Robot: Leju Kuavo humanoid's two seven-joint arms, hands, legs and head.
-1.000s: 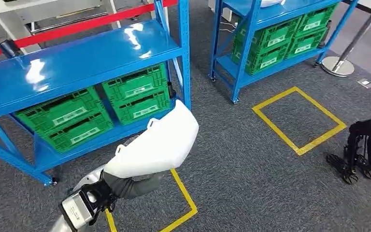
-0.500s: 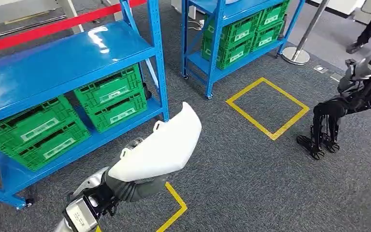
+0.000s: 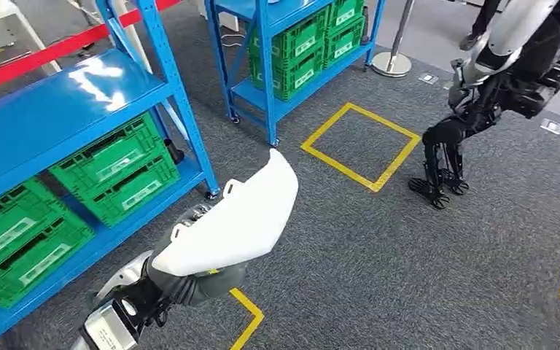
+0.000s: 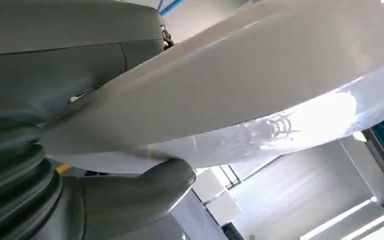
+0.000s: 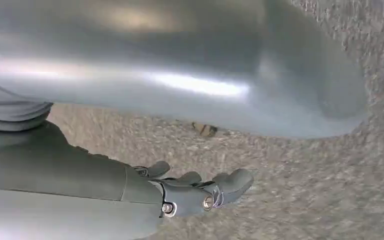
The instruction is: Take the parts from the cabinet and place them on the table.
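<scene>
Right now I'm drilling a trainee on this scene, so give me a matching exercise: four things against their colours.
Things:
1. curved plastic shell part held by the left hand
2. ribbed storage crates
3. metal shelving rack
4. taped floor square

Colours:
A. blue
B. yellow
C. white
D. green

Pairs: 1-C, 2-D, 3-A, 4-B

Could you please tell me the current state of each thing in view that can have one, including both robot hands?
White part: held off the floor, carried by the left robot hand.
Left robot hand: grips the white part from beneath.
Right robot hand: holds nothing, fingers loosely curled, above the carpet.
Green crates: stacked on the lower shelf.
Blue rack: top shelf bare where visible.
</scene>
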